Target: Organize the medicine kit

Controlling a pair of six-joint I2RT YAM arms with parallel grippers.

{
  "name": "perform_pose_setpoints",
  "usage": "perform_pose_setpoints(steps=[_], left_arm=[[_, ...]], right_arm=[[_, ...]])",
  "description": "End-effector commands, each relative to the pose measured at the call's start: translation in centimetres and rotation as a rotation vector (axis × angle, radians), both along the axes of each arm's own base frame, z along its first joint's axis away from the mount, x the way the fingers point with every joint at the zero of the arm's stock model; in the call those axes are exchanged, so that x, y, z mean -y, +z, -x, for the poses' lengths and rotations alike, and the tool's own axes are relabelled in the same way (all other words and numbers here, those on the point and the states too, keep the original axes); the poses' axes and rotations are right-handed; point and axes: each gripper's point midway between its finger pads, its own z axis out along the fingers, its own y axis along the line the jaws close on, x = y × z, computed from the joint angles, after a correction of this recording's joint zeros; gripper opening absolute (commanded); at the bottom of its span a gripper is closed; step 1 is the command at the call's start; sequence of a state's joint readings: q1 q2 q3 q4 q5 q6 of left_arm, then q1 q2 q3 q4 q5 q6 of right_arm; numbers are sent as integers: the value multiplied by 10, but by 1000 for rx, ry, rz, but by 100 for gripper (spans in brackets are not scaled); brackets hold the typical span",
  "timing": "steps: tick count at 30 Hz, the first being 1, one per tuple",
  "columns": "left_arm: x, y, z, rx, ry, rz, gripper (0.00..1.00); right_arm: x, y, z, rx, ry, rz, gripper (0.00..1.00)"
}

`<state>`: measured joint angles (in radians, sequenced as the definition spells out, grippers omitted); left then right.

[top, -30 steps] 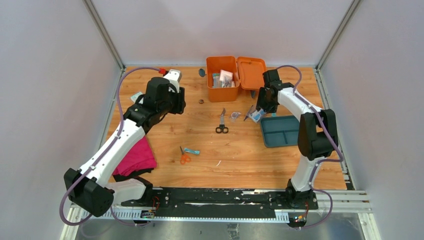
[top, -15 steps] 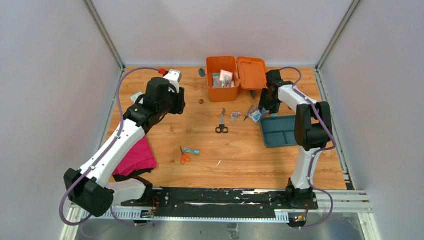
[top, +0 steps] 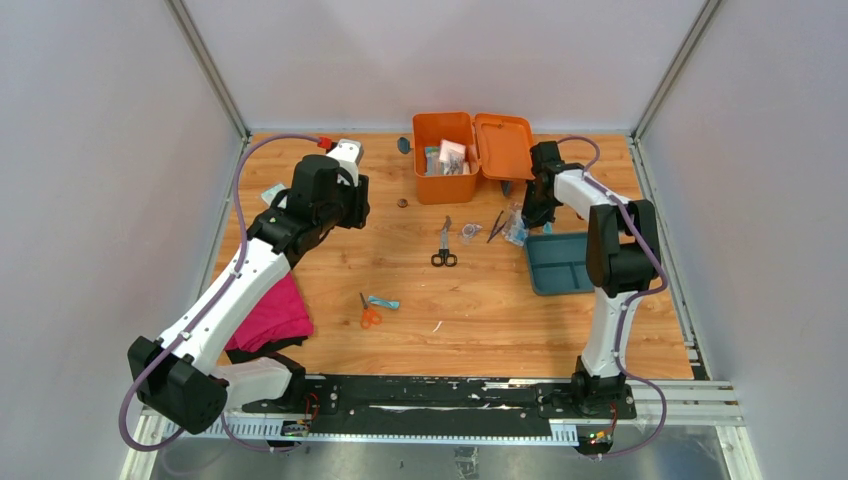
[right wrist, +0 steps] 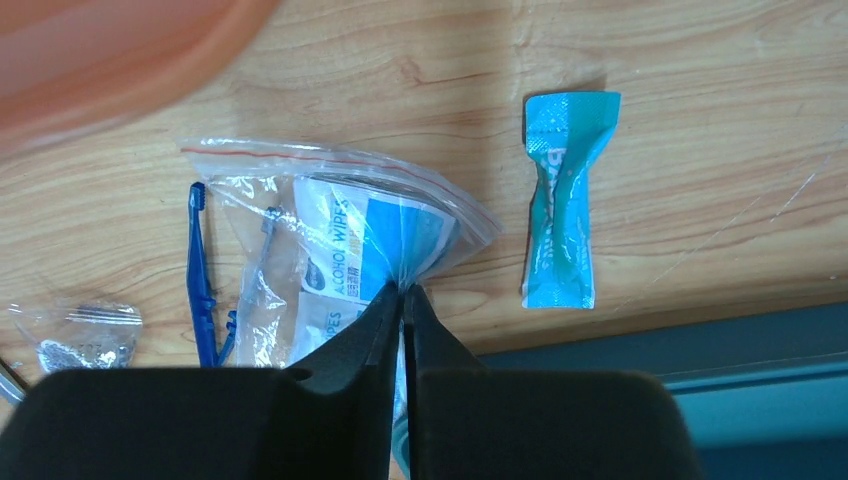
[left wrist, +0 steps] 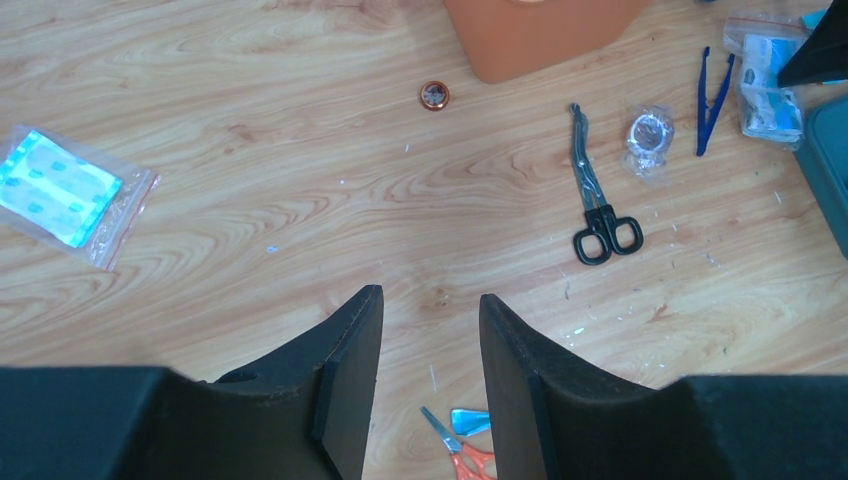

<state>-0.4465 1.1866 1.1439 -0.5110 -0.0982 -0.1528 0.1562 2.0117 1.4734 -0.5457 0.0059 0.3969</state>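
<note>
The right end effector [right wrist: 403,295] is clenched on an edge of the clear bag of alcohol wipes [right wrist: 330,235], which lies on the counter [right wrist: 720,90] beside a teal sachet [right wrist: 562,210]. The left end effector [left wrist: 430,310] hangs released, grasping nothing. The orange medicine kit [top: 445,165] stands lid-open at the counter's far middle.

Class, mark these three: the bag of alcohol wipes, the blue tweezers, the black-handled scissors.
bag of alcohol wipes [right wrist: 345,255], right wrist view, over the printed label.
blue tweezers [right wrist: 202,280], right wrist view, midway along its arms.
black-handled scissors [left wrist: 583,160], left wrist view, on the metal blades.
</note>
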Motion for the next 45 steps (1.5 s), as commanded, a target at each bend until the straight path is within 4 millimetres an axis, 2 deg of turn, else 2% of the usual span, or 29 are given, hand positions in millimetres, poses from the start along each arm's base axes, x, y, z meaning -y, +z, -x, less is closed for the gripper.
perform_pose_setpoints(steps=[1,3,15,17,20,22,25,30,31,35,40,42,45], left_arm=[[-3,-3,1,0,0,-20,45],[-3,-4,1,-2,1,-19,45],[1,-3,2,-7,-11,1,45],[2,-3,3,-7,-13,5,45],[2,-5,3,-12,-13,3,45],[2,-6,2,-13,-12,2,45],[2,-7,2,-16,-11,2,45],[3,-8,1,-24,-3,12,45],[4,-8,2,-29,-1,17,45],[6,-10,3,-45,3,38,45],[7,-14,3,-52,4,44,45],[6,-16,2,-55,11,41,45],[8,-19,2,-64,10,45,45]], right_arm=[[11,8,4,-3,-27,11,3],[11,22,3,31,-36,5,0],[0,121,11,269,-69,-73,0],[-9,138,10,314,-46,-84,0],[-33,165,4,372,24,-150,0],[-54,184,-7,428,89,-204,0],[-80,199,-23,468,180,-234,0],[-122,207,-56,503,319,-271,0],[-129,216,-65,532,347,-275,0],[-150,219,-96,584,421,-275,0],[-165,209,-137,626,457,-274,0],[-172,197,-147,615,464,-289,1],[-182,179,-152,579,473,-329,7]])
